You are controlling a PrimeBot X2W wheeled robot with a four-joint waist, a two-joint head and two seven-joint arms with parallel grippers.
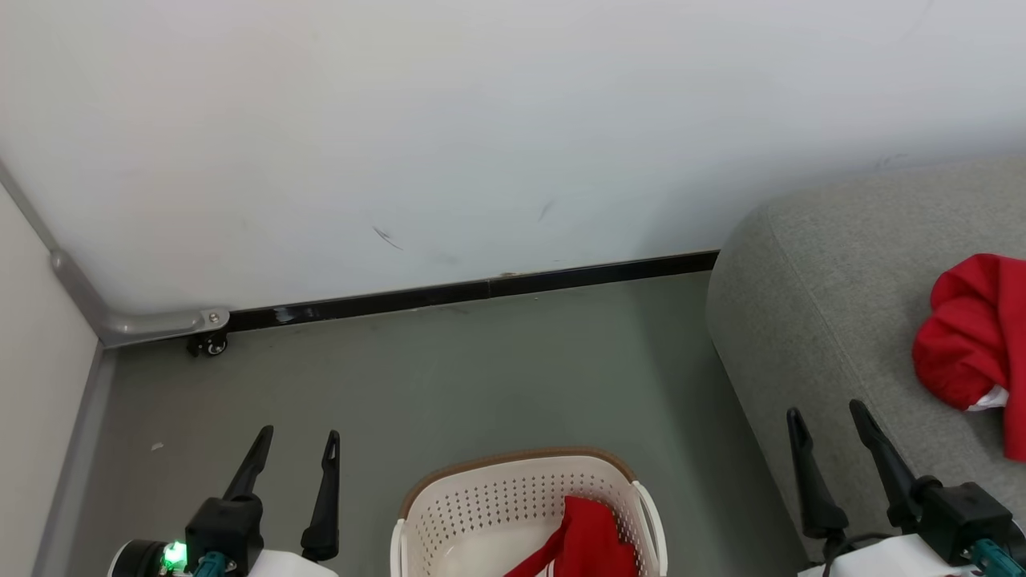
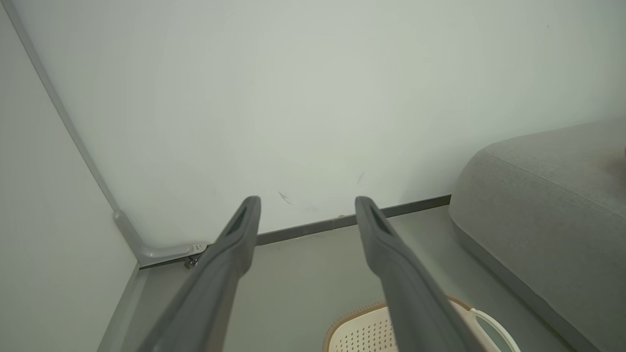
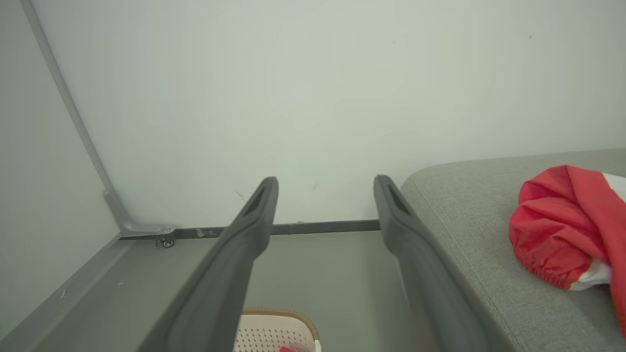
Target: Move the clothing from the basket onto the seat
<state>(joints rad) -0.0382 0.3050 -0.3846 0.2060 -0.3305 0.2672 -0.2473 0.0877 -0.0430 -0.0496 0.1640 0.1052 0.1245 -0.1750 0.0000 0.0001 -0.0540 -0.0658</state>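
Fingers point(image 1: 325, 497) on both your grippers stand wide apart with nothing between them. Your left gripper point(image 1: 298, 435) hangs at the near left above the floor point(image 1: 481, 377), and your right gripper point(image 1: 826, 409) at the near right, by the grey seat point(image 1: 834, 280). You have one red garment point(image 1: 589, 537) lying inside the basket point(image 1: 481, 501), which stands on the floor between the grippers. A second red bundle point(image 1: 974, 336) sits crumpled on the seat, far right

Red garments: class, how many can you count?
2. One red garment lies on the grey seat; a second red garment sits in the basket. The basket is cut off, so more may be hidden.
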